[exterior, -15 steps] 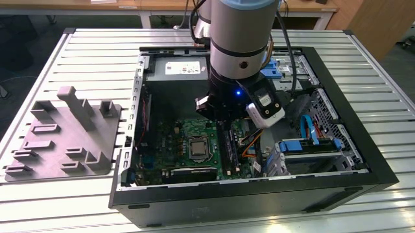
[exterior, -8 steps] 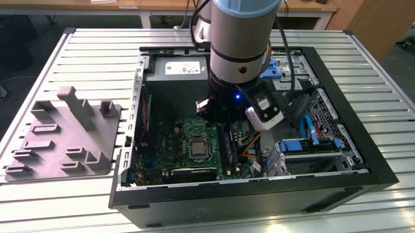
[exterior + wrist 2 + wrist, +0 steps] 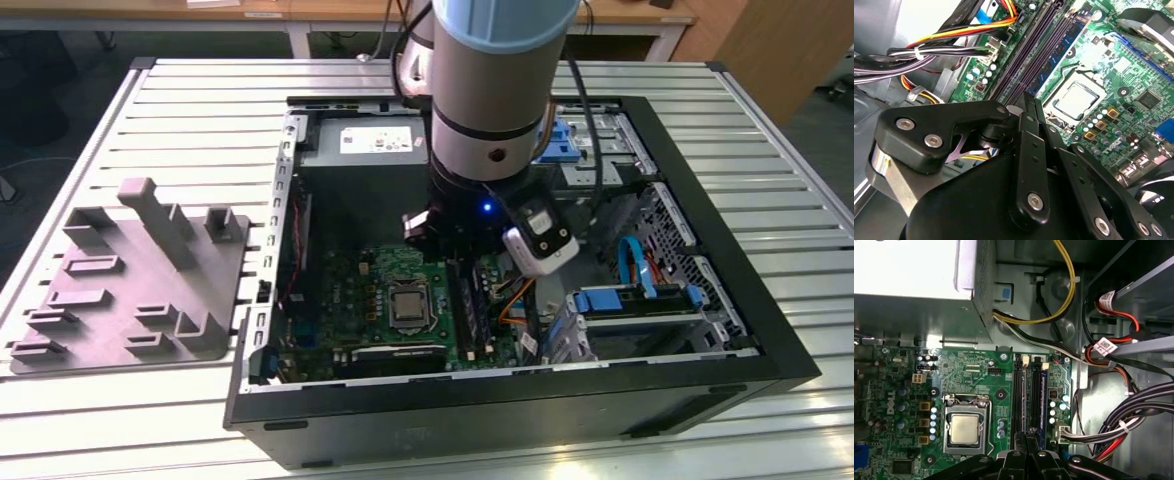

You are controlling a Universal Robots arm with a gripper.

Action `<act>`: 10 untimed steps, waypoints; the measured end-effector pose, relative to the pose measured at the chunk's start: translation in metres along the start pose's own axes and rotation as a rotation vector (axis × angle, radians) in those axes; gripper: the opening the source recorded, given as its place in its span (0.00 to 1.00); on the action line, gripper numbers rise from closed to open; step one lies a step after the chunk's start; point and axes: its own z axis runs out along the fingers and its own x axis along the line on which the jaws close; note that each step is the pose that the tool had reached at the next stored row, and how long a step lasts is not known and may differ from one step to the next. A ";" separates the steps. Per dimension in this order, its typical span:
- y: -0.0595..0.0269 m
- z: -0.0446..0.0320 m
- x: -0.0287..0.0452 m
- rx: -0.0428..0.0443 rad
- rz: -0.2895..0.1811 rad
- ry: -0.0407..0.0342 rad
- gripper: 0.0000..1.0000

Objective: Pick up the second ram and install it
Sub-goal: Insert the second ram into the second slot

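Two black jaws are pressing narrow together in the second wrist view, their fingertips (image 3: 1029, 107) closing on the near end of the second ram (image 3: 1061, 47). The stick is standing on edge among the long black slots (image 3: 1021, 60) of the motherboard (image 3: 1106, 80), showing its blue-green face and dark chips. It is running along the row just beside the processor socket (image 3: 1074, 100), with the other slots lying parallel on its far side. Past those slots, a bundle of black, yellow and red cables (image 3: 929, 50) is plugging into a pale connector (image 3: 990, 49) at the board's edge. In the exterior view, the arm (image 3: 474, 90) is reaching straight down into the open computer case (image 3: 534, 410), which is lying on its side on the slatted tabletop (image 3: 200, 110). Toward the exterior view's left, just beside the case, the grey holder block (image 3: 134, 290) is sitting on the tabletop with its posts pointing up. Beyond the tabletop, a wooden desk (image 3: 334, 10) is crossing the background.
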 end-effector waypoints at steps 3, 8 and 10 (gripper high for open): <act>-0.0002 0.0026 -0.0002 0.0000 0.000 0.0000 0.11; -0.0004 0.0078 -0.0004 -0.0001 0.000 0.0000 0.11; -0.0005 0.0103 -0.0003 -0.0001 0.000 0.0000 0.11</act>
